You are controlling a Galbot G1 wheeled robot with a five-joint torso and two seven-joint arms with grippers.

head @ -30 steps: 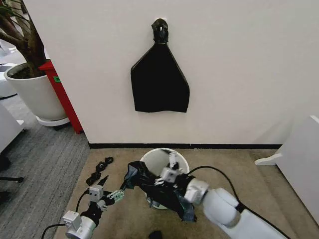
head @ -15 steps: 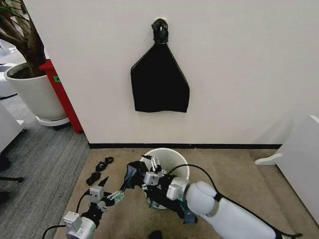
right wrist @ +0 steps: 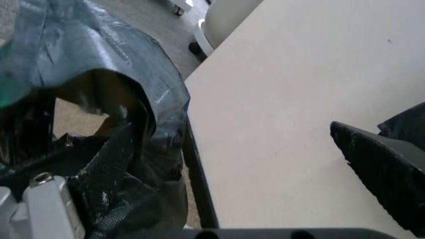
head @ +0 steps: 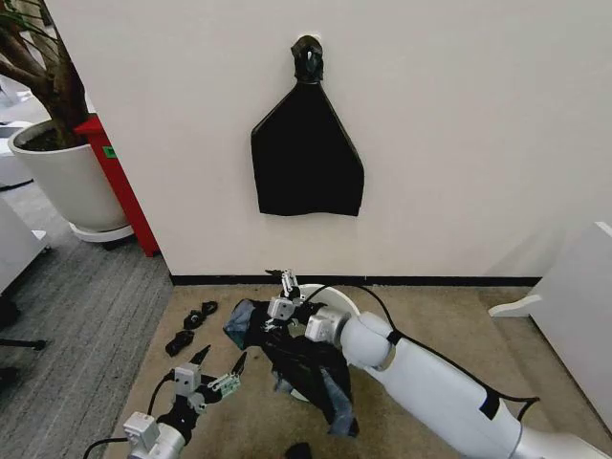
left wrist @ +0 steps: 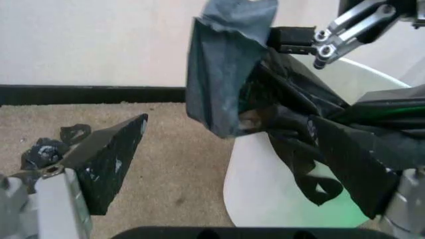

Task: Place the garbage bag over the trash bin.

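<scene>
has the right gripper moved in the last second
Yes. The right gripper, with the garbage bag draped on it, has shifted toward the robot's left and nearer the wall's black baseboard, crossing the trash bin.

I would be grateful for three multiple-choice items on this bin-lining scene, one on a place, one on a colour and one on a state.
1. Where is the right gripper?
A. at the bin's far rim, on the bag
B. by the plant pot
C. on the wall hook

2. What colour is the garbage bag?
A. white
B. black
C. red

3. How is the left gripper?
A. shut on the bag
B. shut on the bin
C. open, holding nothing

Answers: 1 A, it sits over the trash bin among the bag's folds; 2 B, the plastic is glossy black; 3 C, its fingers are spread over bare carpet beside the bag.
</scene>
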